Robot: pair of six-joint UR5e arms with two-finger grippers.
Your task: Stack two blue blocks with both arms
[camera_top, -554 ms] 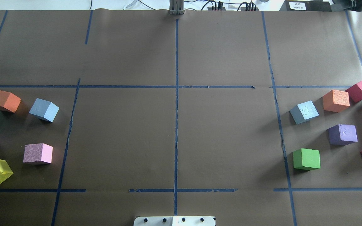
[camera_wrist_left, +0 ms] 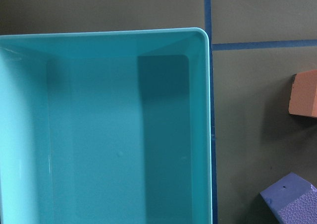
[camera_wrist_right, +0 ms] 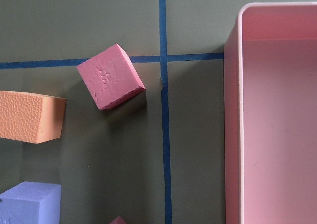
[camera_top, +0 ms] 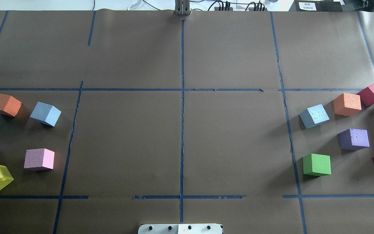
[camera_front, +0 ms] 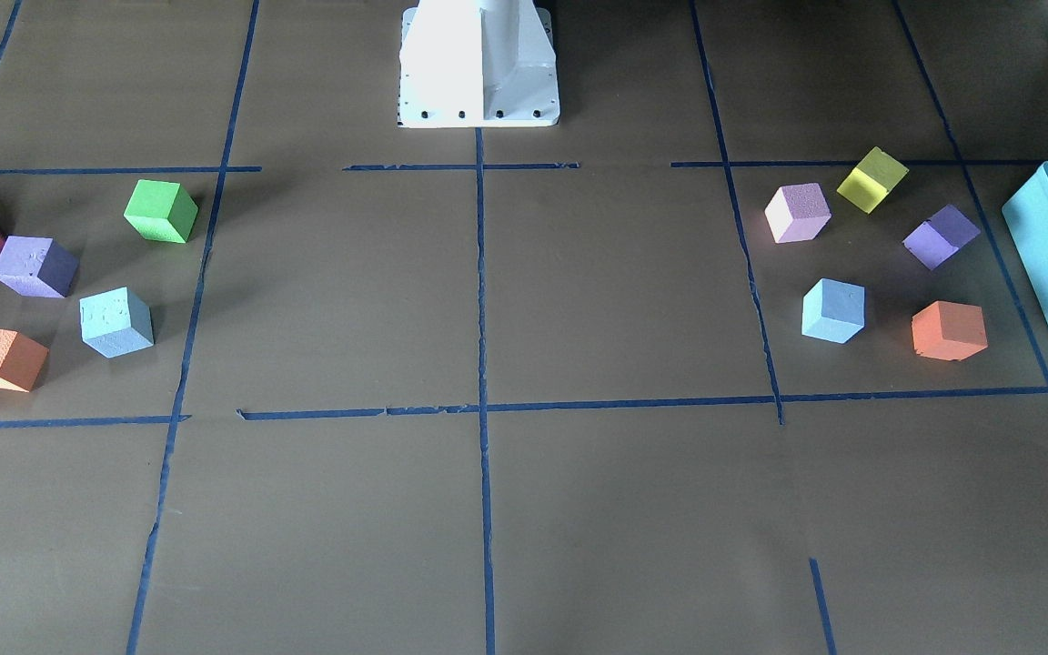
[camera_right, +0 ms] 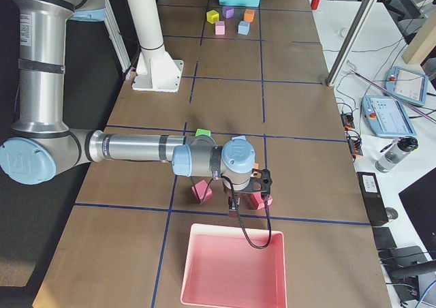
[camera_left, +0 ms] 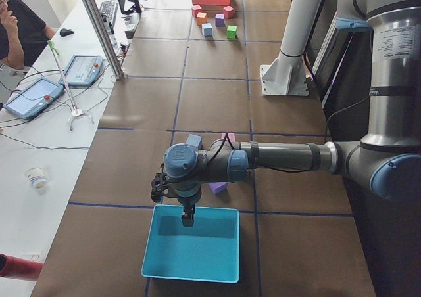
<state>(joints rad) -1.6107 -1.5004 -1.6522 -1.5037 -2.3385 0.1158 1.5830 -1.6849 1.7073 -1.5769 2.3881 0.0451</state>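
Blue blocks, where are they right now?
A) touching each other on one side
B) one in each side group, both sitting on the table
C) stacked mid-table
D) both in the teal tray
B: the overhead view shows the left blue block among the cubes on one side and the right blue block among those on the other. Each rests on the table, far apart, with nothing on top.

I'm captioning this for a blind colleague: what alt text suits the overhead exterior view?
Two pale blue blocks sit far apart, unstacked, on a brown table crossed by blue tape lines: the left blue block beside an orange cube, the right blue block beside a second orange cube. No arm or gripper shows.
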